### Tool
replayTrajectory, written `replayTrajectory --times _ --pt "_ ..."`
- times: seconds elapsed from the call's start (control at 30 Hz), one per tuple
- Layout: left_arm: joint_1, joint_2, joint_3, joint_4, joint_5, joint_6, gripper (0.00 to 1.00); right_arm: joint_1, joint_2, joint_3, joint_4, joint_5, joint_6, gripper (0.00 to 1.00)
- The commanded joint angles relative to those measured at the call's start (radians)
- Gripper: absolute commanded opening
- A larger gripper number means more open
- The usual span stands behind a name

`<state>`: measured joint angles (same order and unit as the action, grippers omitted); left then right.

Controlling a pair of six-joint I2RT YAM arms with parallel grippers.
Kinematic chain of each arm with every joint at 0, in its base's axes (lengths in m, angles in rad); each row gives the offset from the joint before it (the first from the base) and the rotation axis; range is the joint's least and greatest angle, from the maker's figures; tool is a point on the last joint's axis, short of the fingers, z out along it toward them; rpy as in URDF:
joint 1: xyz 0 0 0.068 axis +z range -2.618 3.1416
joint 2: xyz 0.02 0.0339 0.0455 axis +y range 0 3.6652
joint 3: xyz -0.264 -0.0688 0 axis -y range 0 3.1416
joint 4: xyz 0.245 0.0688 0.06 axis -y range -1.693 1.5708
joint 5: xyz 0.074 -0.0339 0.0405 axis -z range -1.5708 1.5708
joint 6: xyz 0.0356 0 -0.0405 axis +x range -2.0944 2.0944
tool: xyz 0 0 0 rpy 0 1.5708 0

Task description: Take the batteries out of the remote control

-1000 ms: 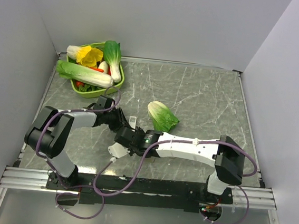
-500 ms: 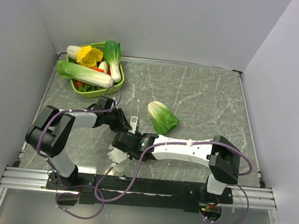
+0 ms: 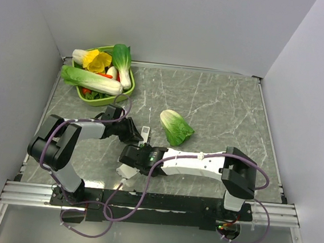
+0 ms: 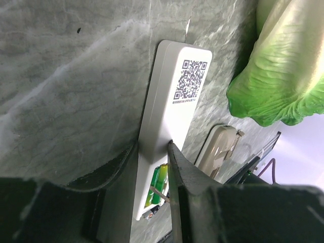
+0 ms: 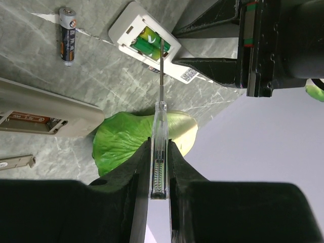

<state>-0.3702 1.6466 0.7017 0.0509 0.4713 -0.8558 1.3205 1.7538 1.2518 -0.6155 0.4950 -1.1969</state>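
Observation:
My left gripper (image 4: 152,152) is shut on the white remote control (image 4: 172,111), holding it back side up with a QR label showing. Its battery compartment is open, with two green batteries (image 5: 146,39) inside. My right gripper (image 5: 159,144) is shut on a clear-handled screwdriver (image 5: 160,116), whose metal tip reaches into the compartment beside the green batteries. One dark battery (image 5: 67,35) lies loose on the table. In the top view the left gripper (image 3: 136,131) holds the remote (image 3: 145,133) and the right gripper (image 3: 137,153) sits just in front of it.
A beige remote-like case (image 5: 45,117) and a small flat panel (image 5: 17,163) lie near the right gripper. A cabbage half (image 3: 176,127) lies right of the remote. A green basket (image 3: 130,87) of vegetables stands at the back left. Walls enclose the table.
The right arm has turned its gripper a little, still just in front of the remote. The left gripper has shifted the remote slightly right.

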Motion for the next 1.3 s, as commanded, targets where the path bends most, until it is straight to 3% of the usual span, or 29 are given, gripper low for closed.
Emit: replayTrajectory --times 0.0,1.27 --pt "-0.022 0.002 -0.015 0.021 0.018 -0.008 0.32 -0.006 0.004 0.031 -0.032 0.017 -0.030 0.00" --pt "-0.029 -0.004 -0.016 0.027 0.015 -0.019 0.33 0.025 -0.073 0.011 -0.055 0.051 -0.043 0.00"
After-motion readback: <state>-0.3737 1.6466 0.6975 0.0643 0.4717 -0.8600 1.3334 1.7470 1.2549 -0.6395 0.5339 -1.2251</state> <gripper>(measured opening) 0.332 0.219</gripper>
